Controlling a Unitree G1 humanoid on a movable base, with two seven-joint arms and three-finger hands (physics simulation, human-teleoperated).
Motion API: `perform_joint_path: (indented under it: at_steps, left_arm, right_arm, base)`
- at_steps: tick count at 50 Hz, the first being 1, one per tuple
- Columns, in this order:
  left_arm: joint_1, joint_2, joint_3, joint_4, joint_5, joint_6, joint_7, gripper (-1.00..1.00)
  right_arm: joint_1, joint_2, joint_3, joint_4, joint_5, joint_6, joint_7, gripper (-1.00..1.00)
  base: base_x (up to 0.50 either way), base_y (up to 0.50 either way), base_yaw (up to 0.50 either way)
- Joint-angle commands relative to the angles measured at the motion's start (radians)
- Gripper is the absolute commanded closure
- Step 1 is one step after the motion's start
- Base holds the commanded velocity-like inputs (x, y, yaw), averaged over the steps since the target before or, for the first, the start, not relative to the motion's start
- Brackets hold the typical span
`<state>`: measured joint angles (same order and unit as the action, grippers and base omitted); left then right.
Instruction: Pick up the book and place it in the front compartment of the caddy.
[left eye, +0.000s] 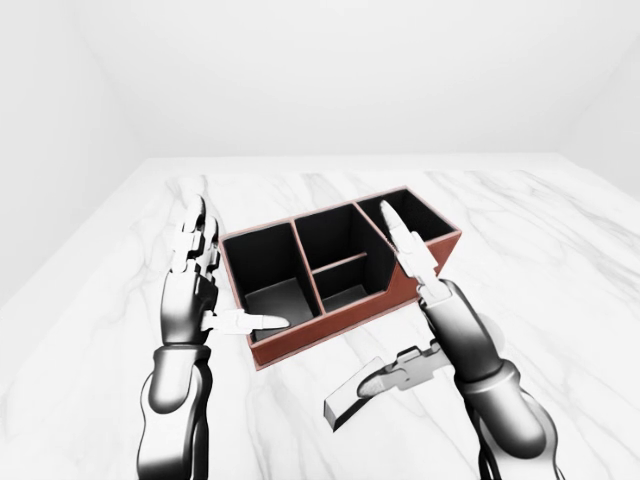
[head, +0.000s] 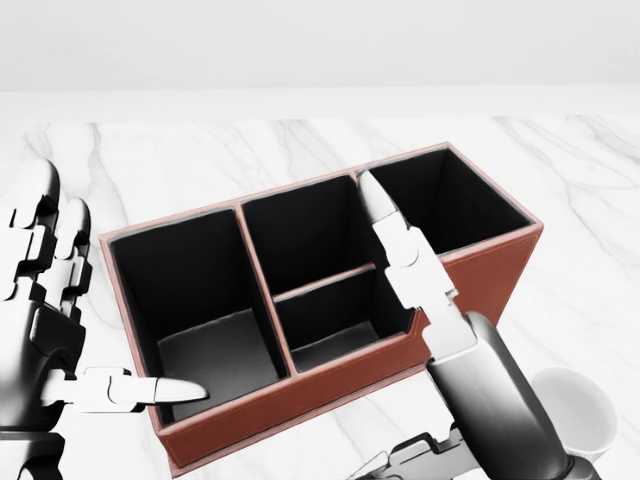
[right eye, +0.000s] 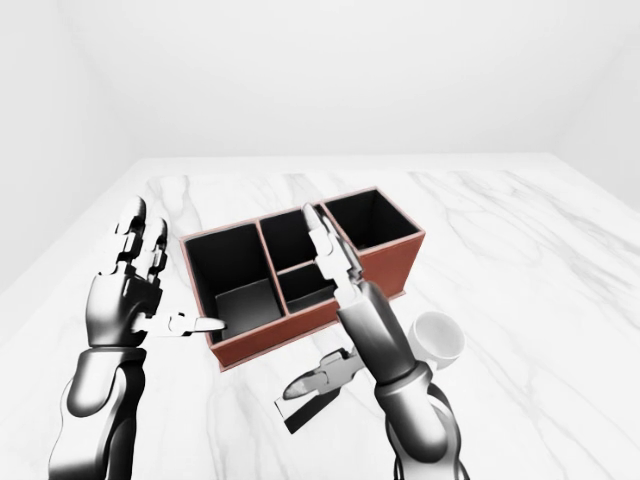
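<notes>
The red-brown caddy (head: 470, 275) with black compartments lies aslant on the marble. It has a large bay at the left, a middle bay split by a low divider, and a bay at the right. A flat grey book (left eye: 343, 406) lies on the table below the caddy, under my right thumb; I cannot tell whether the thumb touches it. My right hand (left eye: 385, 300) is open, its long fingers (head: 405, 255) stretched up and left over the caddy's middle wall. My left hand (left eye: 235, 272) is open beside the caddy's left end, its thumb pointing over the left bay.
A white cup (right eye: 437, 335) stands on the table right of my right forearm, below the caddy's right end. White marble table (left eye: 560, 250) spreads all round, with white walls beyond.
</notes>
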<state>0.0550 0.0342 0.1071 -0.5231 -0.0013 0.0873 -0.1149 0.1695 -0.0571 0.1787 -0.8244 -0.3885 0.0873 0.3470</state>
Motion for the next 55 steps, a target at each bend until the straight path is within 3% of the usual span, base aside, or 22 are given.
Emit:
perform_joint_path:
  at_steps: [1, 29, 55]
  left_arm:
    - [0.001, 0.0, -0.001, 0.006, 0.002, 0.0, -0.001, -1.0]
    - [0.002, -0.002, -0.011, 0.025, 0.009, 0.0, 0.002, -1.0]
    - [0.0, -0.001, -0.008, 0.02, 0.008, 0.0, 0.001, -1.0]
  right_arm:
    - [0.057, -0.016, 0.019, -0.027, -0.04, 0.0, 0.029, -1.0]
    - [0.195, -0.052, 0.031, -0.078, -0.081, 0.0, 0.078, -1.0]
    - [0.275, -0.075, 0.048, -0.029, -0.151, 0.0, 0.031, -1.0]
  base:
    - [0.0, 0.0, 0.0]
    - [0.0, 0.0, 0.0]
    - [0.0, 0.0, 0.0]
